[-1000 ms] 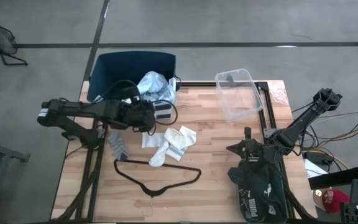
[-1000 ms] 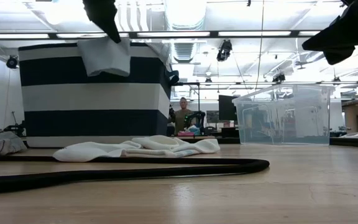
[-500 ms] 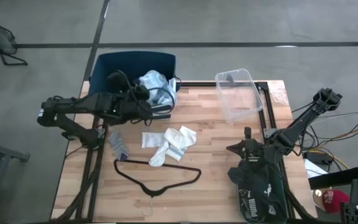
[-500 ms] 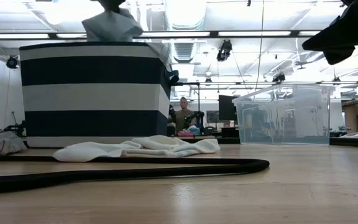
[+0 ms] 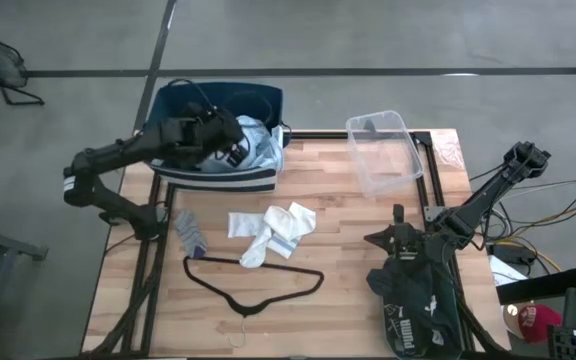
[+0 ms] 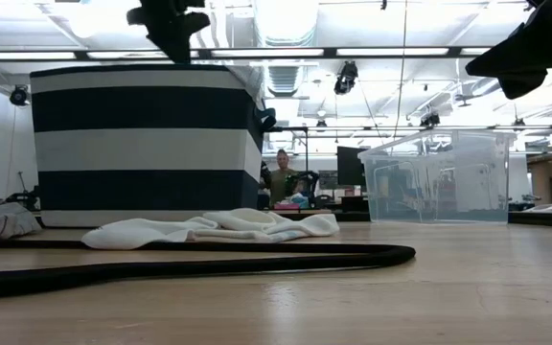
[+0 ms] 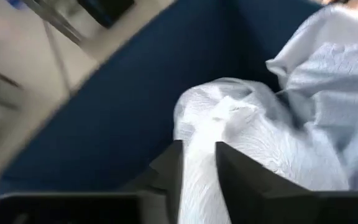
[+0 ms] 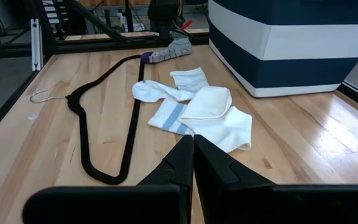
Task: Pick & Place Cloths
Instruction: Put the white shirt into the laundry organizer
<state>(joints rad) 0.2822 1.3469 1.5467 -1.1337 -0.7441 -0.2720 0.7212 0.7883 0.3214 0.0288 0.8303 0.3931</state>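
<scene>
One cloth let go into the bin, w/ three more left out on the surface.

The striped navy bin [image 5: 215,178] sits at the far left corner of the surface [image 5: 348,250]; a pale-blue shirt [image 5: 251,140] is piled inside at its right side. The left gripper [image 5: 226,140] is held over the bin's opening, directly above that pile, jaws opening and empty, the pale cloth [image 7: 199,186] lying in the bin below them. White socks [image 5: 273,232] lie mid-surface, long axis running diagonally from near left to far right, just beyond the wire hanger [image 5: 253,280]; a small grey sock [image 5: 188,232] lies to their left. Both are nearer the left arm. The right gripper [image 8: 191,163] is parked at the near right, jaws pressed together, empty.
</scene>
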